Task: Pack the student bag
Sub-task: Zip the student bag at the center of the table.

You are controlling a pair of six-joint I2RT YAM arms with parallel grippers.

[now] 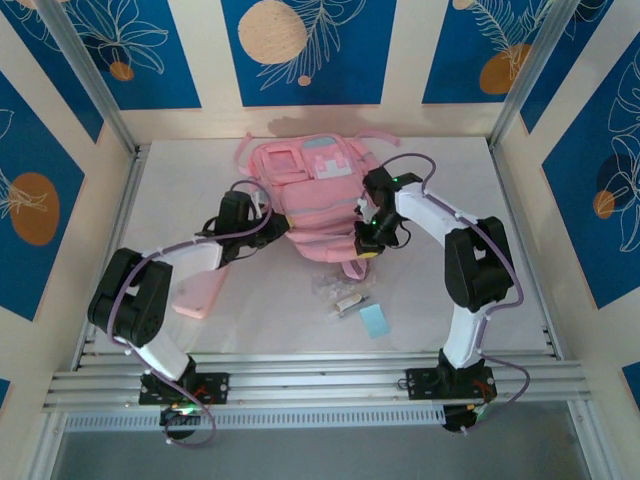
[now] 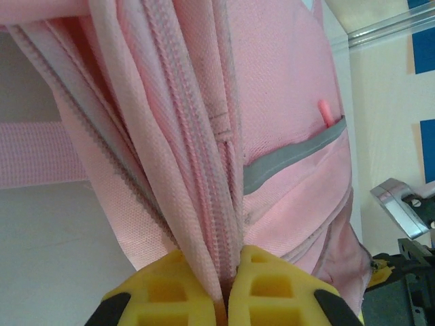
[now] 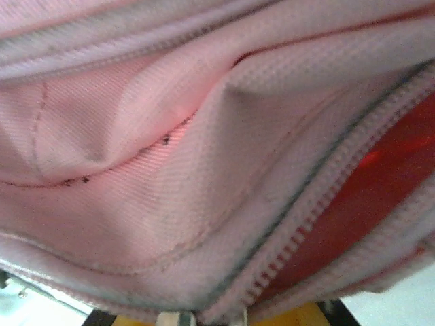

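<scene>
The pink student bag [image 1: 315,195] lies flat at the back middle of the table, pockets up. My left gripper [image 1: 268,228] is at its left side. In the left wrist view its yellow fingers [image 2: 166,291] are shut on a fold of pink fabric with a zipper strip [image 2: 204,170], and the left gripper [image 2: 231,293] pinches that fold tight. My right gripper [image 1: 368,240] is at the bag's lower right corner. In the right wrist view the bag's fabric [image 3: 170,176] runs down into the right gripper [image 3: 204,319], shut on the rim beside an open zipper [image 3: 319,224] with a reddish inside.
A flat pink pouch [image 1: 200,296] lies left of centre near my left arm. A clear plastic packet [image 1: 338,288], a small white item [image 1: 347,304] and a pale blue card [image 1: 374,321] lie in front of the bag. Metal rails [image 1: 320,380] bound the near edge.
</scene>
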